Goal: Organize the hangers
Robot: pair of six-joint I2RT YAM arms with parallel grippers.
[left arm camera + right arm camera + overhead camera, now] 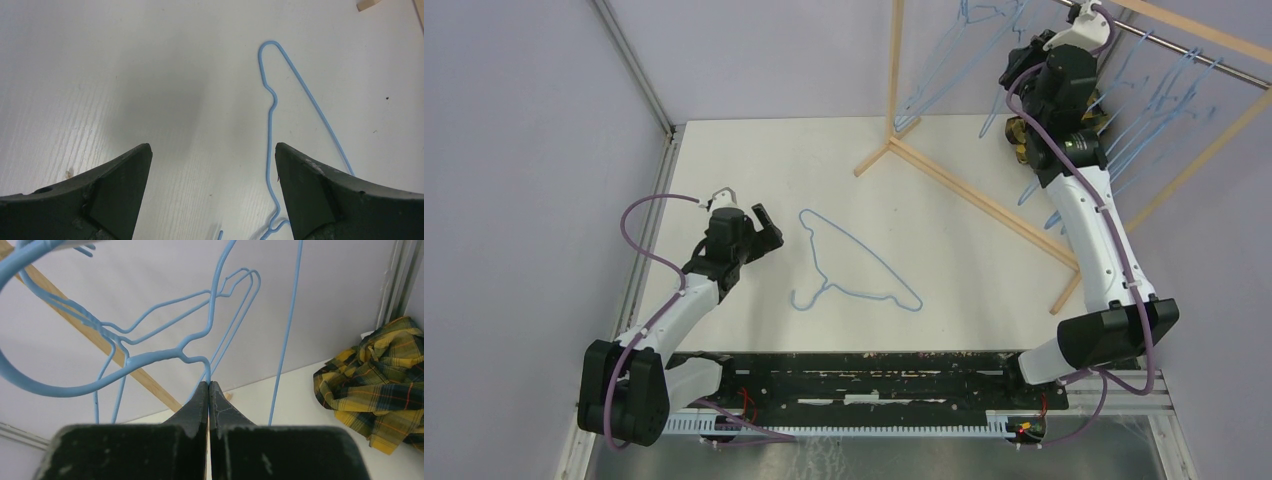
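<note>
Up at the rack rail (1214, 63), the right gripper (208, 387) is pinching a hanger (150, 356) by its neck, fingers closed; the hook wants seating squarely before release. The left gripper (212, 187) is hovering open beside the tabletop hanger (271, 150).

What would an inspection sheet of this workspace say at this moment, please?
Surface: white table, faint grain and a few small specks.
Job's things: loose hanger lies flat ahead of the left arm; hung hangers on the rail; gripped hanger up by the rail.
Clutter: plaid cloth bunched on the far right of the table.
Grippers: left gripper open, low over the table, holding nothing; right gripper shut on the gripped hanger's wire.
Cables: purple cables loop along both arms; no snag seen.
Surroundings: wooden rack frame; lilac walls.
</note>
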